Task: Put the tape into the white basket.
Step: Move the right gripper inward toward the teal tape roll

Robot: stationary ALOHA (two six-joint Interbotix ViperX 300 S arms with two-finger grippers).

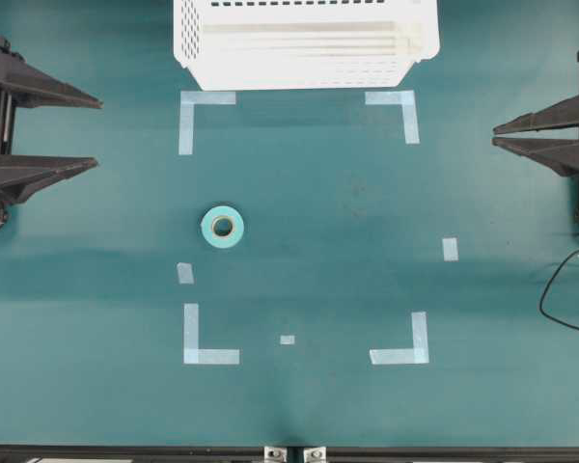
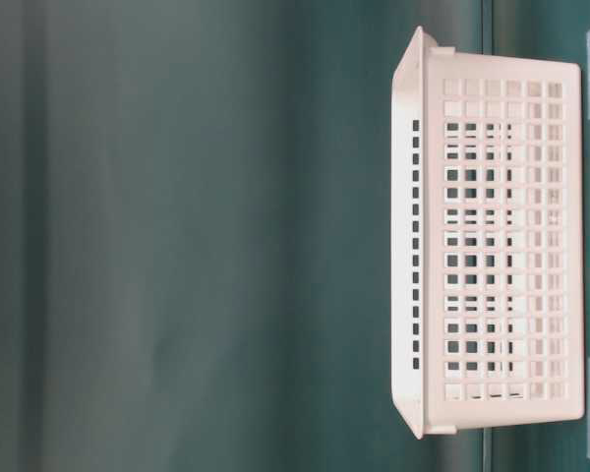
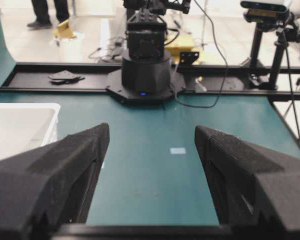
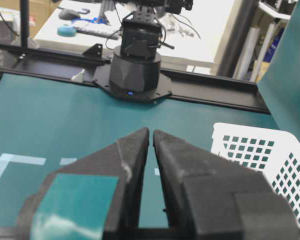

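The tape [image 1: 222, 227], a small teal-green roll with a pale core, lies flat on the teal table, left of centre. It does not show in the wrist views. The white basket [image 1: 299, 72] stands at the table's far edge, its top cut off by the frame. It also shows in the table-level view [image 2: 501, 246], the left wrist view [image 3: 20, 125] and the right wrist view [image 4: 260, 150]. My left gripper [image 1: 98, 133] is open and empty at the left edge, far from the tape [image 3: 152, 130]. My right gripper [image 1: 495, 135] is shut and empty at the right edge [image 4: 151, 132].
Pale-blue L-shaped corner marks [image 1: 198, 111] [image 1: 405, 352] and short strips [image 1: 450, 249] [image 1: 185, 273] lie flat on the table. A black cable [image 1: 560, 299] loops in at the right edge. The opposite arm's base [image 3: 142, 75] stands across the table.
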